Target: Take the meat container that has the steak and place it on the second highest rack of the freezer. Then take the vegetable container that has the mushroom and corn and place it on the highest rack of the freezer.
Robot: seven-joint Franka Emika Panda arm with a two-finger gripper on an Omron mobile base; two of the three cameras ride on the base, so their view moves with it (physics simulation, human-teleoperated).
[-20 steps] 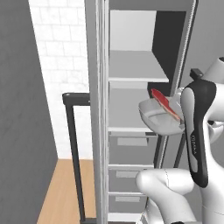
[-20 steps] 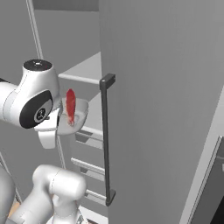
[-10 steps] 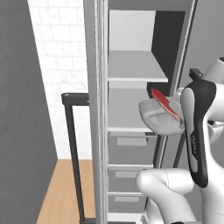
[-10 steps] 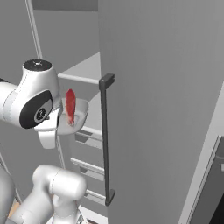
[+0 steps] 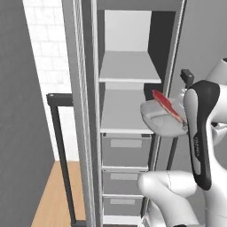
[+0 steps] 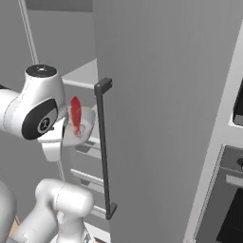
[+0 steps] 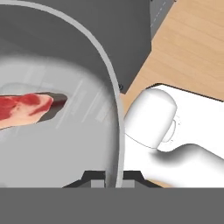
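Pinching the rim of the meat container, the claw shows at 6 o'clock of the hand view, its dark tips pressed together on the thin grey edge that curves up through the middle of that view. Inside the pale bowl the red steak lies at 9 o'clock, marbled with lighter streaks. In the left base view the meat container hangs tilted at about 3 o'clock, just in front of the open freezer, with the steak standing up out of it as a red strip; the white arm rises beside it at 4 o'clock. The container is level with the gap between the two flat racks, near the front edge of the lower rack and not resting on it, while the upper rack sits at 12 o'clock. Grey drawers stack below the racks toward 6 o'clock. In the right base view the meat container and steak sit at 9 o'clock, beside the freezer door, whose dark handle runs vertically through the centre.
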